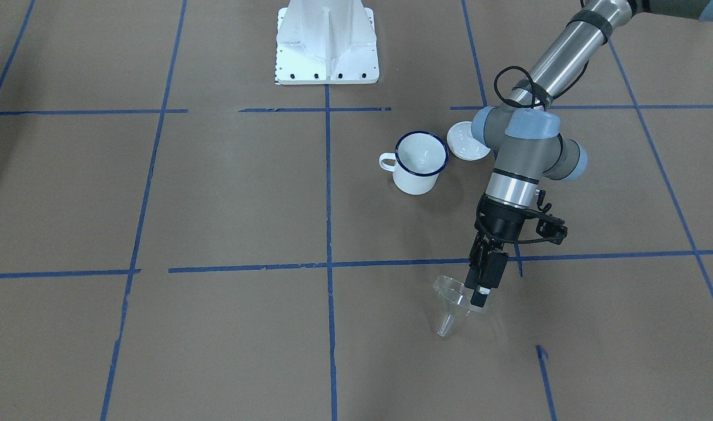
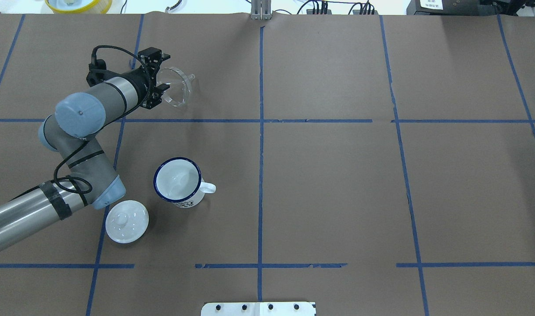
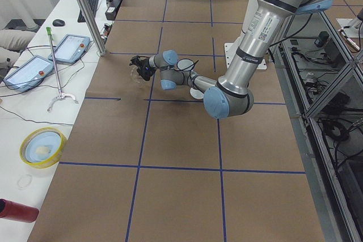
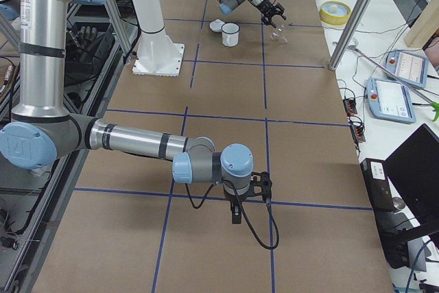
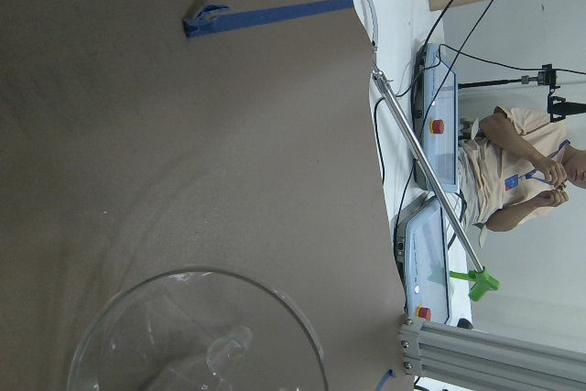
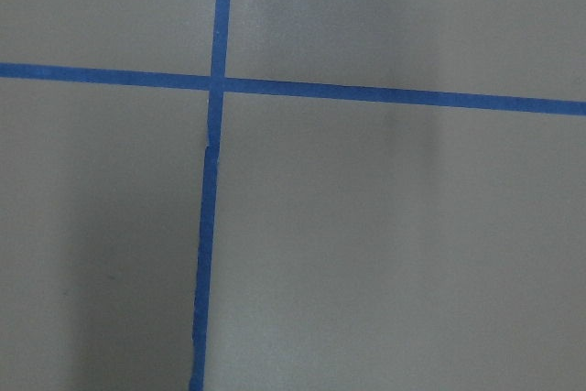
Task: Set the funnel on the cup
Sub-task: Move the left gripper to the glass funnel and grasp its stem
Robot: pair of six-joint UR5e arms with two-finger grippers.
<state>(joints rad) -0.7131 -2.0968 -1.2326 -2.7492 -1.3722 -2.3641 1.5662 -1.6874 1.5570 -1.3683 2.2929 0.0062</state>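
The funnel [image 1: 453,307] is tilted, with the left gripper at its rim, the 2 fingers still wide apart and only now closing on the clear plastic, spout slanting downward. Whether the spout touches the table [image 1: 216,193] cannot be told. The cup [image 1: 417,166] is left standing upright well apart from the funnel, nearer the robot's base, with its mouth uncovered. A white lid [image 1: 462,143] lies just beside the cup, opposite its handle. The right gripper [image 4: 235,216] is seen only from the side, low over blue tape [image 6: 215,226]; its opening cannot be told.
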